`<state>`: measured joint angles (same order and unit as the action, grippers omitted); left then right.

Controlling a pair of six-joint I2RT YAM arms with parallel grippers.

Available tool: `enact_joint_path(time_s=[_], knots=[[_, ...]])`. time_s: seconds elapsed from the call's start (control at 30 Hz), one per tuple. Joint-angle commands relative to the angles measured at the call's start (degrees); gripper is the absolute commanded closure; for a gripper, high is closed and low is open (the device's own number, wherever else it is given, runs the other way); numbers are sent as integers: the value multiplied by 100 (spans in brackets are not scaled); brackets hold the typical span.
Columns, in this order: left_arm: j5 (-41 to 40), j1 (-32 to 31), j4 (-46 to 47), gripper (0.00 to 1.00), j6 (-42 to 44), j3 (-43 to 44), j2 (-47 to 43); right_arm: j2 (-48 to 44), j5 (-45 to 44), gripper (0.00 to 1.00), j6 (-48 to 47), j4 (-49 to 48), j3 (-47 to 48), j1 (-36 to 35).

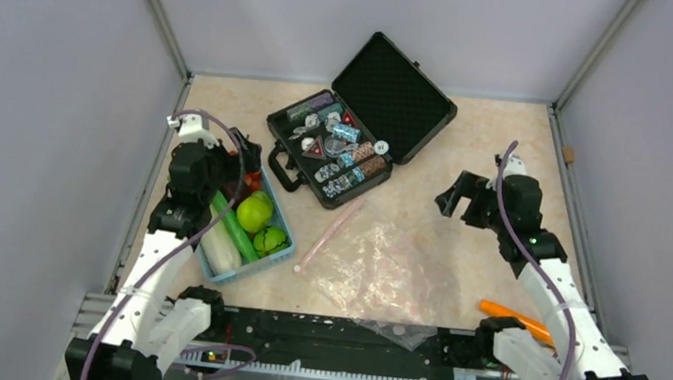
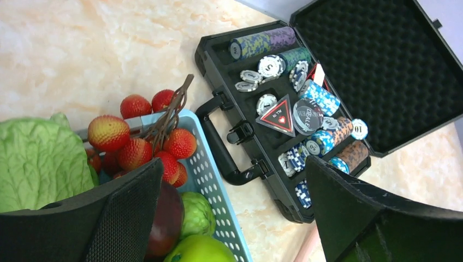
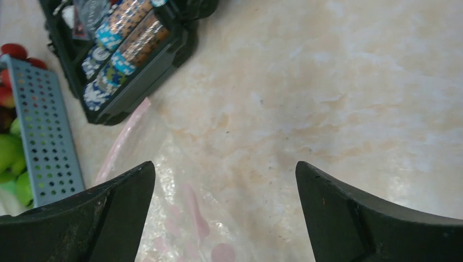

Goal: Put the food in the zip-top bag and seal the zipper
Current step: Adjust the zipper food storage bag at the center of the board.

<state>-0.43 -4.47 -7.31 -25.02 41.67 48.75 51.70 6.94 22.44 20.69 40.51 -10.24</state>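
Observation:
The food lies in a light blue basket [image 1: 280,258]: a green apple [image 1: 255,212], a long cucumber [image 1: 234,226], a white-green vegetable [image 1: 218,251], a green leafy ball [image 1: 269,240] and red fruits [image 1: 251,181]. My left gripper [image 1: 247,154] is open and empty above the basket's far end. Its wrist view shows the red bunch [image 2: 158,142], a dark purple piece [image 2: 166,218], the leafy ball [image 2: 196,213] and the apple [image 2: 202,251]. The clear zip-top bag [image 1: 381,265] lies flat at centre, its pink zipper [image 1: 328,236] on the left. My right gripper [image 1: 452,200] is open and empty above the bag's far right [image 3: 180,218].
An open black case [image 1: 359,117] of chips stands behind the bag and next to the basket [image 2: 202,164]. A long orange piece [image 1: 513,315] lies by the right arm's base. Grey walls close in three sides.

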Motion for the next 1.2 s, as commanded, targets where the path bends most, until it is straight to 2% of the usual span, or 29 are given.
enact_joint_path(time_s=[0.0, 0.1, 0.3, 0.4, 0.6, 0.73, 0.8, 0.97, 1.03, 1.17], knots=[[-373, 42, 365, 1, -750, -106, -169, -218, 1352, 4, 418, -600, -235, 37], [-146, 43, -298, 1, -1155, -78, -355, -233, 1725, 11, 595, -779, -398, -154], [1612, 43, 1015, 1, -1052, -869, -902, -173, 1034, 10, 924, -342, -626, -867], [2244, 43, 1030, 1, -1025, -991, -978, -254, 662, 15, 1066, 25, -811, -906], [3369, 43, 1143, 1, -832, -1287, -1000, -754, -281, 19, 1251, 1007, -1008, -914], [3507, 43, 1009, 1, -744, -1315, -983, -786, 727, 29, 1518, 775, -988, -916], [3537, 43, 1032, 1, -739, -1315, -954, -747, 1013, 25, 1549, 698, -871, -917], [3718, 34, 1059, 1, -688, -1180, -807, -632, -187, 17, 1517, 2188, -186, -925], [3676, 34, 896, 1, -501, -1087, -770, -422, -401, 12, 1520, 2723, 153, -920], [3081, 34, 261, 1, -138, -848, -747, -180, -281, 13, 1944, 3021, 137, -919]])
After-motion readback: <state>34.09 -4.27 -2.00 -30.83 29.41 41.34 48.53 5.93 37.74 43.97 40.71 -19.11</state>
